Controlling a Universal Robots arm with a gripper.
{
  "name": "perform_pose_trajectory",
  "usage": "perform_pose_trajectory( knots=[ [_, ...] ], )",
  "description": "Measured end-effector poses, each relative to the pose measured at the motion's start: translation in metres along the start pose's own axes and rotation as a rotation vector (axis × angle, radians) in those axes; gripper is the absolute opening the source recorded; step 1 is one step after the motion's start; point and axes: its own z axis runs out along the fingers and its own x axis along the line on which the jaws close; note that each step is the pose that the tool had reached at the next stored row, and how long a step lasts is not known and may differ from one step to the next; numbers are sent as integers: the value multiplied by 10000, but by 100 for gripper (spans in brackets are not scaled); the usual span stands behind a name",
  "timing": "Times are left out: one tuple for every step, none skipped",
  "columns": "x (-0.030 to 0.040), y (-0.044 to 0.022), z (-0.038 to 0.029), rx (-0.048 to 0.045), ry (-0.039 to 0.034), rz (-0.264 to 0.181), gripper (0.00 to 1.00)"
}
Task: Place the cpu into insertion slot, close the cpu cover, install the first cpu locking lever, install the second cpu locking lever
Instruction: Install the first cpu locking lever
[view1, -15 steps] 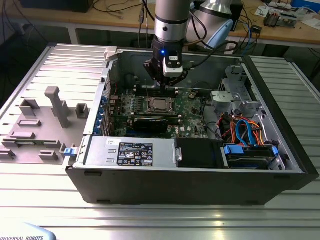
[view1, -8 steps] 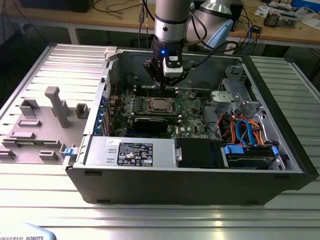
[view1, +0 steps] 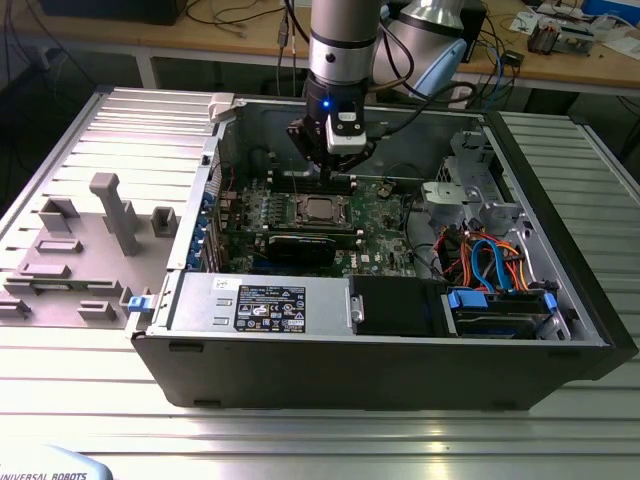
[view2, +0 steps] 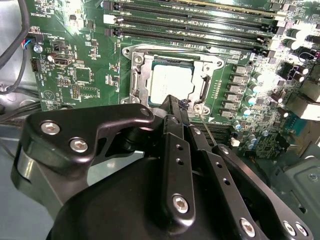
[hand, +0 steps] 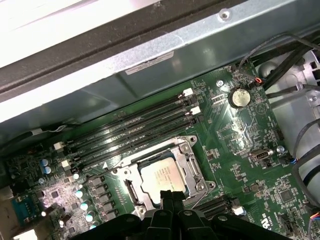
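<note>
the cpu (view2: 170, 82) lies framed by the cpu cover (view2: 138, 82), just beyond the hand (view2: 176, 106), its fingers together.

Ribbed grey metal table (view1: 400, 440); wooden bench (view1: 120, 32) w/ cables (view1: 228, 15) behind.

- Gripper (view2: 176, 106): black, in the foreground, jaws together at the socket's edge.
- Cpu (view2: 170, 82): silvery, at frame centre.
- Cpu cover (view2: 138, 82): lies flat around the cpu.
- Memory slots (view2: 190, 21): beyond the socket.

ribbed table (view1: 300, 440) bears open pc case (view1: 380, 370), perhaps grey panel (view1: 80, 250)
</note>
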Motion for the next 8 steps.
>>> perform_pose_trajectory(
  knots=[
    [0,0,0,1,-1,-157,11],
    [0,0,0,1,-1,-228,11],
    [0,0,0,1,-1,-291,11],
    [0,0,0,0,-1,-369,11],
    [2,-1,0,1,-1,-417,11],
    [5,-2,0,0,-1,-459,11],
    [7,-3,0,-2,-1,-487,11],
    [11,-5,0,-6,0,-508,11]
  ],
)
